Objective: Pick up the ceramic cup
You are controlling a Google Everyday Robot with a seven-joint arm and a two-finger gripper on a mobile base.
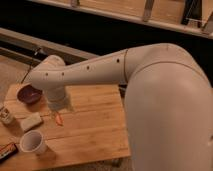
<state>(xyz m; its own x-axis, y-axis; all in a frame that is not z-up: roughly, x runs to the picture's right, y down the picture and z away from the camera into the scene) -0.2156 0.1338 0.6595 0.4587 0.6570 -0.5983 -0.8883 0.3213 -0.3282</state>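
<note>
Up close: the robot's white shell (170,115) fills the right side, cut off by the right and bottom edges, and hides the table's right end.
Front-left corner: a dark flat bar (7,150) lies at the table's edge, partly cut off by the frame; its print is unreadable.
Ceramic cup: the ceramic cup (32,142) stands upright and free on the table (95,132), near the front left, just beside the bar.
Middle left: a pale block (31,121) lies behind the cup; a small white container (5,115) is half cut off by the left edge.
Orange thing: a small orange object (59,119) lies just below the wrist; what it is cannot be told.
Gripper: the gripper (59,107) hangs over the table's middle left, well apart from the cup and mostly hidden under the arm (90,74). I cannot tell how far open it is, or whether it holds anything.
Back left: a dark purple bowl (29,94) sits just left of the arm.
Beyond: a dark background, hard to read.
</note>
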